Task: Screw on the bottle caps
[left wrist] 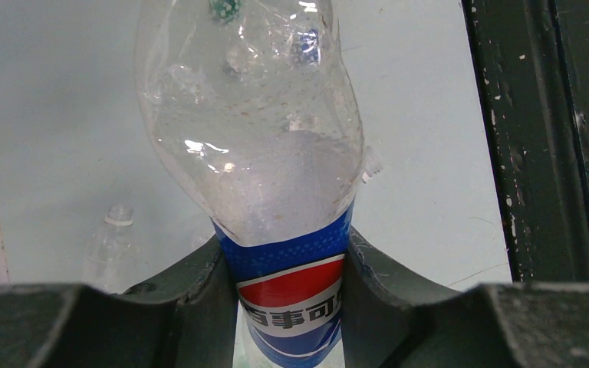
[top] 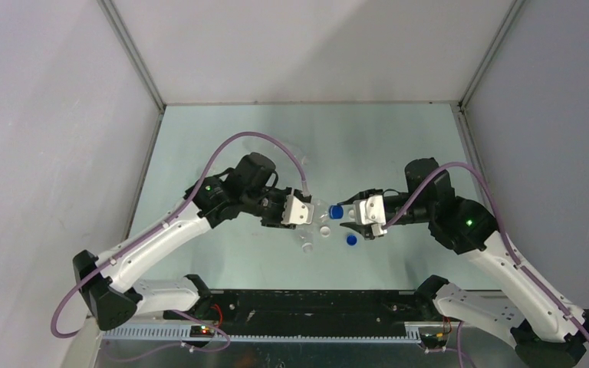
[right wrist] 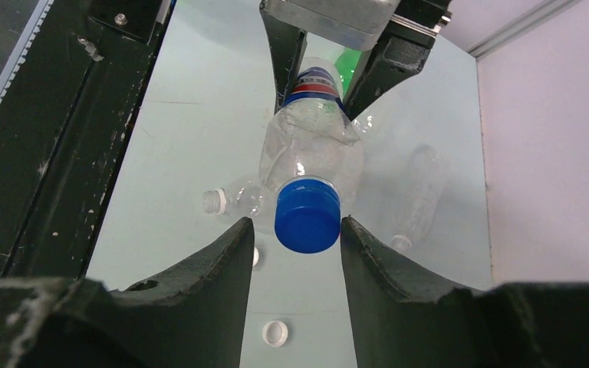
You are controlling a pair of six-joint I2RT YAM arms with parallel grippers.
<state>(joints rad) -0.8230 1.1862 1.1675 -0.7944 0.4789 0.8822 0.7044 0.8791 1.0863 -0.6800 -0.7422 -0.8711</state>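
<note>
**Blue cap sat on the Pepsi bottle, held between both arms**

The left gripper (top: 301, 208) was clamped on the labelled body of the Pepsi bottle (left wrist: 253, 153), holding it off the table (right wrist: 192, 130) with its neck pointing at the right gripper (right wrist: 295, 226). A blue cap (right wrist: 307, 218) sat on that neck. The right fingers (right wrist: 222, 268) stood apart on either side of the cap, with a clear gap on one side. Below the Pepsi bottle lay a clear bottle (right wrist: 234, 201), uncapped, and a white cap (right wrist: 275, 333). A second blue cap (top: 351, 240) lay near the bottle's neck end. A green bottle (right wrist: 345, 63) showed behind its base.
</note>
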